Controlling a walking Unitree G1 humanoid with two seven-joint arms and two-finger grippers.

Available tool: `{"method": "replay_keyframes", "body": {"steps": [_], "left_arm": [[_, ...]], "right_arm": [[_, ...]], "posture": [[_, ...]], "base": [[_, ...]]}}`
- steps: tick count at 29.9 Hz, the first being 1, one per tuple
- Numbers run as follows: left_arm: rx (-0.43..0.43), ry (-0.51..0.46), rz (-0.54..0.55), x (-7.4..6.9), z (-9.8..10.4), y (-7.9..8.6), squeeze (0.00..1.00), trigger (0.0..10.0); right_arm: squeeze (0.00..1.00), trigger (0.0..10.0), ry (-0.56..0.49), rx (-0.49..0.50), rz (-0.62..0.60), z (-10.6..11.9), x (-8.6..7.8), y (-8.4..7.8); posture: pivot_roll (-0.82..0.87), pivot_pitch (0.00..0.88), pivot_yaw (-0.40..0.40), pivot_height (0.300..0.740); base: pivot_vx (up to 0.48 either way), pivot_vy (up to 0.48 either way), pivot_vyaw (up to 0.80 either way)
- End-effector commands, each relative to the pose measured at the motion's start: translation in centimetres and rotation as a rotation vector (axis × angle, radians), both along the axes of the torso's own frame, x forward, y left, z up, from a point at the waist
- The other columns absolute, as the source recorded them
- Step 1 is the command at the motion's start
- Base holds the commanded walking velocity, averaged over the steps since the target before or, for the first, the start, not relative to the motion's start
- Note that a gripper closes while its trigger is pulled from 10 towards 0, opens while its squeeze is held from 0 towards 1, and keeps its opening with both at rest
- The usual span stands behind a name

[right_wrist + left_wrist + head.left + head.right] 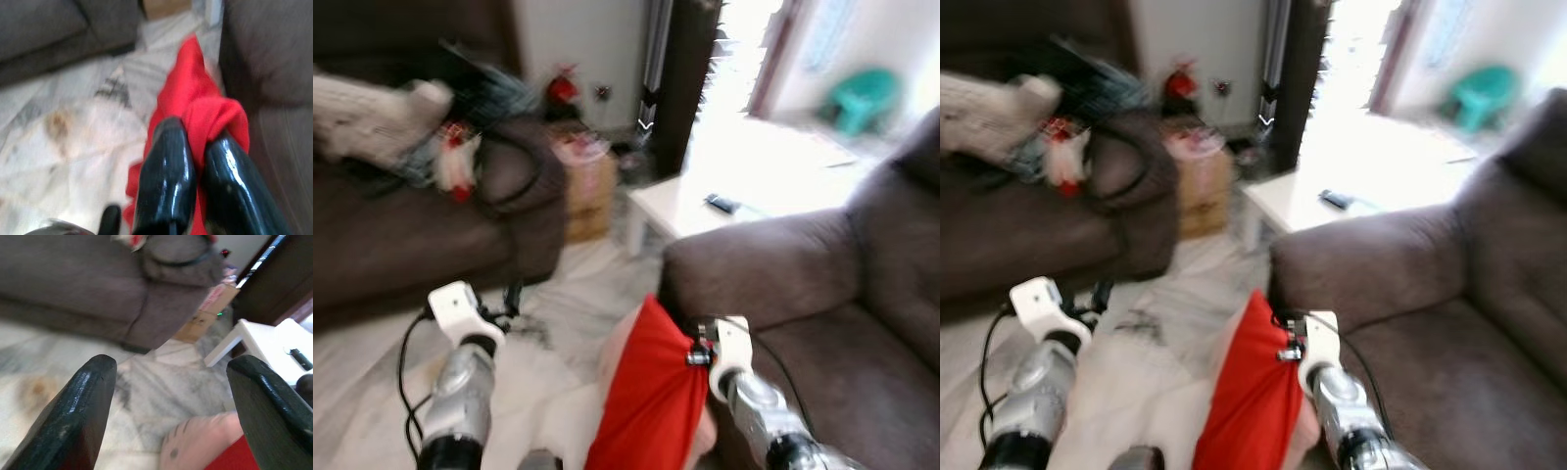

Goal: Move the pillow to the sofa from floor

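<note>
I see my right claw [195,161] pinched narrow on a fold of the red pillow [641,392], which hangs at six o'clock, off the floor [558,294] and against the arm of the grey sofa [822,284] at three o'clock. My left claw [171,406] spreads wide at eight o'clock, holding nothing.
</note>
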State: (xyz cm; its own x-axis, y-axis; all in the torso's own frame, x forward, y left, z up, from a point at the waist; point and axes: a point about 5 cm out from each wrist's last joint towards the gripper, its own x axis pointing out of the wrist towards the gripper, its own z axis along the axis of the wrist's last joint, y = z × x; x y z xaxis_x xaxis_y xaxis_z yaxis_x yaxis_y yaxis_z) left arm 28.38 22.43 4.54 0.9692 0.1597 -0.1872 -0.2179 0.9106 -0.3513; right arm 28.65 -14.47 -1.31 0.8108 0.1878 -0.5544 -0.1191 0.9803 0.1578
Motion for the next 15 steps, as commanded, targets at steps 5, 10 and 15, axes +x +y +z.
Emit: {"method": "replay_keyframes", "body": {"steps": [5, 10, 15], "left_arm": [[0.017, -0.037, -0.031, 1.0, 1.1, -0.8, 0.00, 10.0], [0.017, -0.039, -0.031, 1.1, 1.2, -0.8, 0.00, 10.0], [0.017, -0.041, -0.026, 1.2, 1.2, -0.8, 0.00, 10.0]], "right_arm": [[0.00, 10.0, -0.122, 0.007, -0.037, 2.2, 1.9, -0.8], [0.00, 10.0, -0.182, 0.030, -0.045, 3.3, 2.8, -0.9], [0.00, 10.0, -0.212, 0.017, -0.035, 4.0, 3.3, -0.9]], "posture": [[0.16, 0.000, -0.116, 0.740], [0.16, 0.000, -0.119, 0.740], [0.16, 0.000, -0.119, 0.740]], "base": [[-0.330, 0.000, 0.00], [-0.330, 0.000, 0.00], [-0.359, 0.000, 0.00]]}}
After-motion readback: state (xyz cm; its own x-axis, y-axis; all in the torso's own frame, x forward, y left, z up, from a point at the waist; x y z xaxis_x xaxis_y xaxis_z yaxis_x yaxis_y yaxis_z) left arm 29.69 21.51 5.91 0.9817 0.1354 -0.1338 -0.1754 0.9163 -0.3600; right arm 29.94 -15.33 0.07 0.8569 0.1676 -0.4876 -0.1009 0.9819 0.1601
